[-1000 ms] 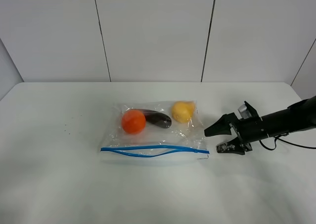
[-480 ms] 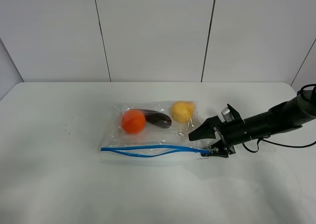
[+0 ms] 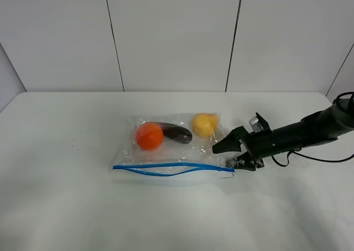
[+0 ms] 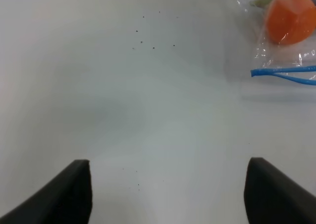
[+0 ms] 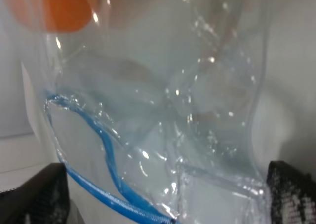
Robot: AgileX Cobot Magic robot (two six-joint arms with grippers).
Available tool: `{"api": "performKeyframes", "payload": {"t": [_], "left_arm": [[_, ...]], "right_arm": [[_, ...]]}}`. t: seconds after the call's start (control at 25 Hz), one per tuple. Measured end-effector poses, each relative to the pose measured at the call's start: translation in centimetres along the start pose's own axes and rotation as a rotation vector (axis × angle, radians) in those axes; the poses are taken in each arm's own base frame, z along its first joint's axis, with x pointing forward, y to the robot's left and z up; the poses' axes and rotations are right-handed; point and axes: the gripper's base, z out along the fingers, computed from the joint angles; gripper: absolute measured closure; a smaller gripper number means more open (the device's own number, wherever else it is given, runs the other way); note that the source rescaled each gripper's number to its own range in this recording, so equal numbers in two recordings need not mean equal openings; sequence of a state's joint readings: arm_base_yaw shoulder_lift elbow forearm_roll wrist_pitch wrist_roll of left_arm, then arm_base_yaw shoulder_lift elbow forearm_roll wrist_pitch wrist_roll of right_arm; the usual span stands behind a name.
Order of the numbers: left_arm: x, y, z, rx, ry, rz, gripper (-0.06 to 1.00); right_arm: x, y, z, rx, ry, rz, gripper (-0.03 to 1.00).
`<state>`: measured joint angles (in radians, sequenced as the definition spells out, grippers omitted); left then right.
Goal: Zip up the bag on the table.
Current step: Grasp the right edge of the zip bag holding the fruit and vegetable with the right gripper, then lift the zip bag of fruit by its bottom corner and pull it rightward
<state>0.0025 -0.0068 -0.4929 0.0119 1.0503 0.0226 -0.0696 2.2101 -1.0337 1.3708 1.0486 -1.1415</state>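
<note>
The jaws of the right gripper (image 3: 225, 157) are standing spread, straddling the right-hand corner of the bag (image 3: 171, 146) at the end of its blue zipper strip (image 3: 166, 166), probably to close on the track where its halves are meeting. The bag is lying mid-table (image 3: 66, 195), its zipper gaping in the middle. The left gripper (image 4: 168, 194) is hovering with jaws apart over bare table, near the bag's other end. A second ago the right gripper was standing close by the bag's corner.

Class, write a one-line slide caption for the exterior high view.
Open right hand at the corner of the unzipped bag on the table.
</note>
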Motion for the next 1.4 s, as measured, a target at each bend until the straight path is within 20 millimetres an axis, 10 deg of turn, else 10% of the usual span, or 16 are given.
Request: {"api": "performKeyframes", "payload": {"t": [0.8, 1.4], "left_arm": [[0.0, 0.0, 0.0, 0.0, 0.0, 0.0, 0.23], [0.0, 0.0, 0.0, 0.0, 0.0, 0.0, 0.23]], "right_arm": [[0.3, -0.1, 0.1, 0.002, 0.026, 0.009, 0.94], [0.6, 0.8, 0.0, -0.096, 0.072, 0.01, 0.97]]}}
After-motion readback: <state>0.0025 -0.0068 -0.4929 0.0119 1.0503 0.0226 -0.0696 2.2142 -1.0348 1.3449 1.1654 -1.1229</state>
